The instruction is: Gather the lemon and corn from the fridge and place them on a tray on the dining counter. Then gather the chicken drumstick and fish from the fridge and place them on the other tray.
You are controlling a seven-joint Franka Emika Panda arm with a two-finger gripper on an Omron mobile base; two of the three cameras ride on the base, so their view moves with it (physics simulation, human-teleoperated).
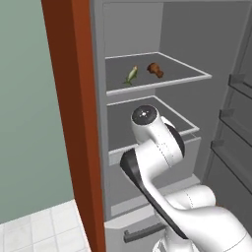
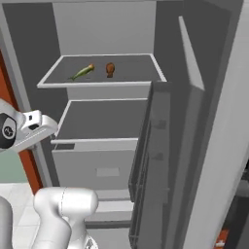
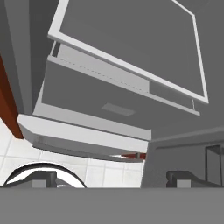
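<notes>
On the fridge's upper shelf [image 1: 192,74], the fish [image 1: 131,75] is lying near the front-left edge with the chicken drumstick [image 1: 155,69] just right, so 2 items are awaiting pickup, while the gripper [image 3: 113,178], fingers wide apart, is carrying nothing.

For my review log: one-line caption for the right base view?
Open fridge with fish and chicken drumstick on the upper shelf.
</notes>
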